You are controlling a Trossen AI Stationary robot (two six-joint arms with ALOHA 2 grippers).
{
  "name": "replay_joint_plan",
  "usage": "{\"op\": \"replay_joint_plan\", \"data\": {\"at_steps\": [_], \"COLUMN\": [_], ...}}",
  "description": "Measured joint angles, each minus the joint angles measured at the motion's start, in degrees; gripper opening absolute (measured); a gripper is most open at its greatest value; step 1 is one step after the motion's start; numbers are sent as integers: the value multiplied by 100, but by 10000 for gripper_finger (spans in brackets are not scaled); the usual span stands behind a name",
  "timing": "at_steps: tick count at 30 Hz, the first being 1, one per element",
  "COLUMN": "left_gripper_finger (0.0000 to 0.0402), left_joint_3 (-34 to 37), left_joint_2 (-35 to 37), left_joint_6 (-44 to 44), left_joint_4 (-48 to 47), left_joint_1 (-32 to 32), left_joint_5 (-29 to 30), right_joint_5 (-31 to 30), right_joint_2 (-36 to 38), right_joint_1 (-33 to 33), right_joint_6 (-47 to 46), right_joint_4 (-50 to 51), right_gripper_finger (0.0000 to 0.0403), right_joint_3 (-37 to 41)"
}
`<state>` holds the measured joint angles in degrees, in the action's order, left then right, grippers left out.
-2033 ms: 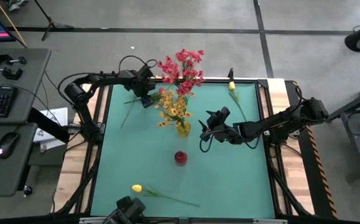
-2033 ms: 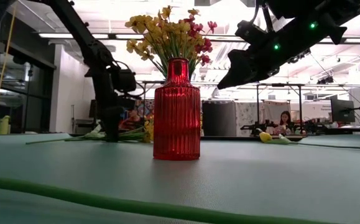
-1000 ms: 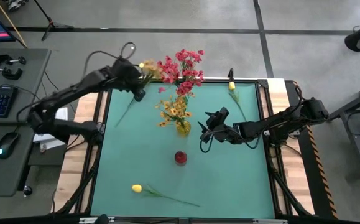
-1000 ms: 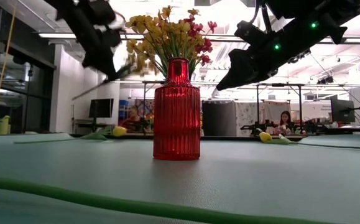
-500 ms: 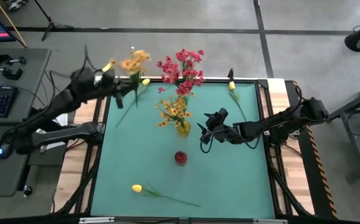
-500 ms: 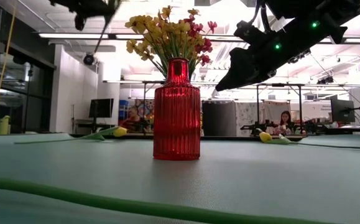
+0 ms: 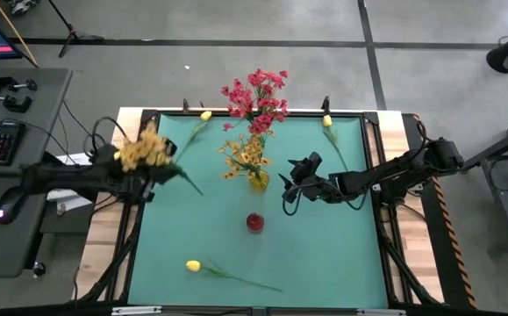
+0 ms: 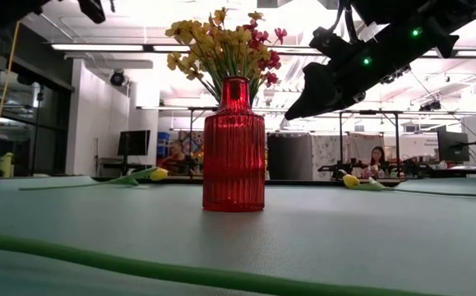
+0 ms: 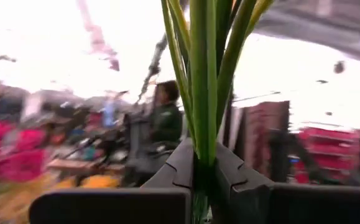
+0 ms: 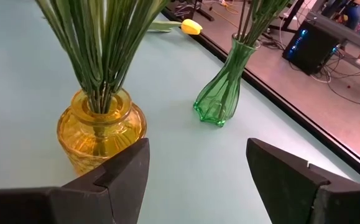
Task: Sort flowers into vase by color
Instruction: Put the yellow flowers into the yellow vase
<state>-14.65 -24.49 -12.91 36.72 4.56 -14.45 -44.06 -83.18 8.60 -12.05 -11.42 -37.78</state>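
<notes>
The left gripper [image 7: 153, 174] is over the table's [image 7: 324, 254] left edge, its fingers [image 9: 173, 171] clamped on the green stems of an orange-yellow bunch [image 7: 141, 149]; the blossoms hang out past the edge and one stem [image 7: 186, 180] trails back over the mat. The step in hand, as I judge it, is carrying this bunch to its vase. The yellow vase [image 7: 259, 182], just behind the middle of the table, already holds orange-yellow blossoms, so it looks like the matching one; the green vase [image 10: 224, 87] near the far edge holds the pink-red flowers [image 7: 258, 95], and the red vase [image 7: 254, 222] stands nearer the front, in the middle. The right gripper [image 7: 290, 186] hovers just beside the yellow vase with its fingers apart and nothing between them; in its wrist view the yellow vase sits off to the left of the jaws. The next move likely calls for swinging the bunch back toward the centre, turning it blossoms-up and threading the stem ends into the yellow vase's narrow neck, already crowded with stems. The right gripper could steady that vase meanwhile. Three yellow tulips are unsorted: one [image 7: 205, 116] at the far left edge, one [image 7: 327, 121] at the far right, one [image 7: 193, 265] near the front.
</notes>
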Motion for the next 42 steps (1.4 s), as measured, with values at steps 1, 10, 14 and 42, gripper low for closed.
{"op": "replay_joint_plan", "data": {"at_steps": [1, 10, 14, 42], "left_gripper_finger": [3, 3, 3, 3], "left_joint_3": [121, 69, -454, -1421], "left_joint_2": [-88, -1913, -3161, -6625], "left_joint_6": [163, 1986, 2886, 3977], "left_joint_4": [282, 1435, 1448, 3797], "left_joint_1": [-274, -2742, -3422, -1557], "left_joint_5": [88, 1885, 2789, 2380], "right_joint_5": [-26, -80, -78, -76], "right_joint_2": [0, 0, 0, 0], "right_joint_1": [0, 1, 2, 0], "right_joint_6": [-40, -101, -216, -147], "right_joint_4": [0, -2, -2, -1], "right_gripper_finger": [259, 259, 259, 259], "right_joint_3": [0, 0, 0, 0]}}
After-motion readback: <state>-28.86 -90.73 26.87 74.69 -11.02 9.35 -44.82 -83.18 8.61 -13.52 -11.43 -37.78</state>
